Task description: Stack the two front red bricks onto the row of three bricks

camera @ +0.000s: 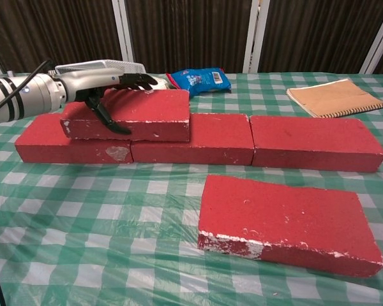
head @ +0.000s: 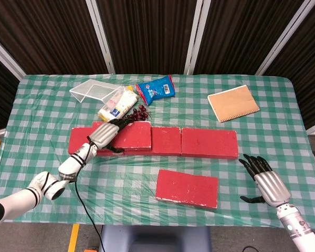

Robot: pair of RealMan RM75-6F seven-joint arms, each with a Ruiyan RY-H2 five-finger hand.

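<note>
From the head view, a red brick (head: 127,135) sits on top of the row of three bricks (head: 199,142), over the joint between its left and middle bricks. The left robot hand (head: 106,134) grips that top brick at its left end, fingers laid across the top, thumb down the front. The other front brick (head: 187,188) lies flat on the desk (head: 37,131), near the front edge, well apart from both hands. The right robot hand (head: 266,183) hovers right of it, fingers spread, holding nothing.

From the chest view, the left robot hand (camera: 96,86) clamps the top brick (camera: 137,113), fingers over its top, thumb pressed on the front face. Whether the brick rests fully on the row (camera: 306,143) is hard to tell. The front brick (camera: 287,223) lies alone in the foreground. The right hand is out of frame here.
</note>
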